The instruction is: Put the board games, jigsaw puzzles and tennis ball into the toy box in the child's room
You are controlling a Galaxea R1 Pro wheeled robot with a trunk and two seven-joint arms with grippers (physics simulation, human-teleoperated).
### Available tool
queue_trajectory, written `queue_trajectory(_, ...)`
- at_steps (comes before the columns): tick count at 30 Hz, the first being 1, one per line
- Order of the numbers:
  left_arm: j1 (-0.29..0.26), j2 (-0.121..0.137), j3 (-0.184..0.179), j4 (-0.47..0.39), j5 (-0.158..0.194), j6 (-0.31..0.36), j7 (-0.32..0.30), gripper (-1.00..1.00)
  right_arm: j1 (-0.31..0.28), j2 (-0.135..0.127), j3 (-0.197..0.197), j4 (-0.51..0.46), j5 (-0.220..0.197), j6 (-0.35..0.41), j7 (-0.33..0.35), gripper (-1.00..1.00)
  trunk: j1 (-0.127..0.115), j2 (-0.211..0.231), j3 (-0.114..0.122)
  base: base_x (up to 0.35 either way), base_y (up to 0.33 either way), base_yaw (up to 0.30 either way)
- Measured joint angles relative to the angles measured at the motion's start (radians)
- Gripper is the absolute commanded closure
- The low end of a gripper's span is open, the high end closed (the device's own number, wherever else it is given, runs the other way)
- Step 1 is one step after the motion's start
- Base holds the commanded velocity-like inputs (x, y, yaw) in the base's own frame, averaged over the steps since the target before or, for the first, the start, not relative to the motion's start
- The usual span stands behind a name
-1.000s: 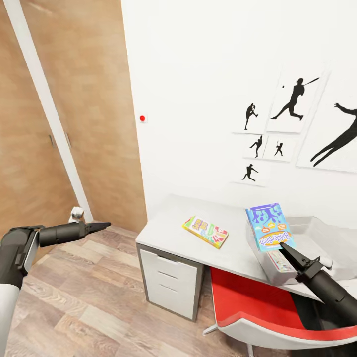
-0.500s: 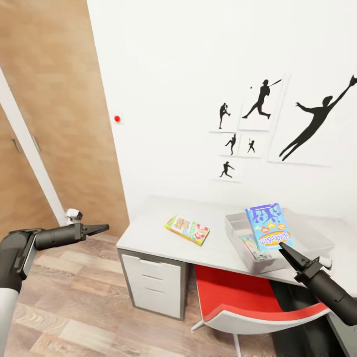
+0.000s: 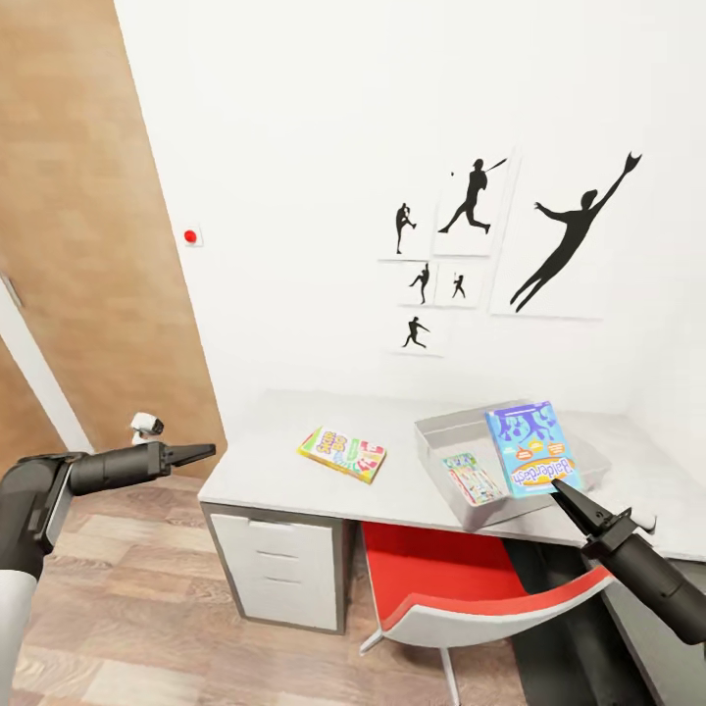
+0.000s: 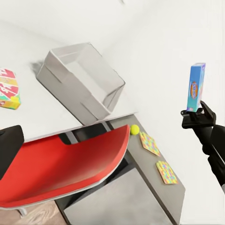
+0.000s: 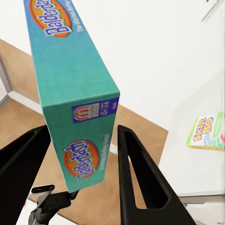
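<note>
Right gripper (image 3: 556, 485) is clamping the blue board game (image 3: 530, 447) upright above the toy box (image 3: 436, 439) on the table (image 3: 265, 461), while the left gripper (image 3: 201, 452) is hanging open, empty, over the floor.

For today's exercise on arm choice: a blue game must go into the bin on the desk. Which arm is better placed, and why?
The right. Its tool already grips the blue game, close to the bin. The left tool is open and empty, out over the floor beside the desk.
</note>
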Motion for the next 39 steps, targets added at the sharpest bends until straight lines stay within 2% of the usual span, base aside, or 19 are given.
queue_trajectory(11, 0.0, -0.002, 0.0, 0.0, 0.0, -0.001, 0.0, -1.0, 0.0, 0.004, 0.001, 0.0, -0.002, -0.002, -0.002, 1.0, 0.0, 0.0, 0.0, 0.0, 0.0, -0.204)
queue_trajectory(20, 0.0, -0.003, 0.0, 0.0, 0.0, -0.002, 0.0, -1.0, 0.0, 0.002, 0.001, 0.0, -0.004, 0.0, -0.004, 1.0, 0.0, 0.0, -0.001, 0.0, 0.0, -0.039)
queue_trajectory(39, 0.0, -0.003, 0.0, 0.0, -0.002, -0.002, 0.0, -1.0, 0.0, -0.004, 0.002, 0.016, -0.003, -0.003, -0.01, 1.0, 0.0, 0.0, -0.028, 0.006, 0.0, -0.072)
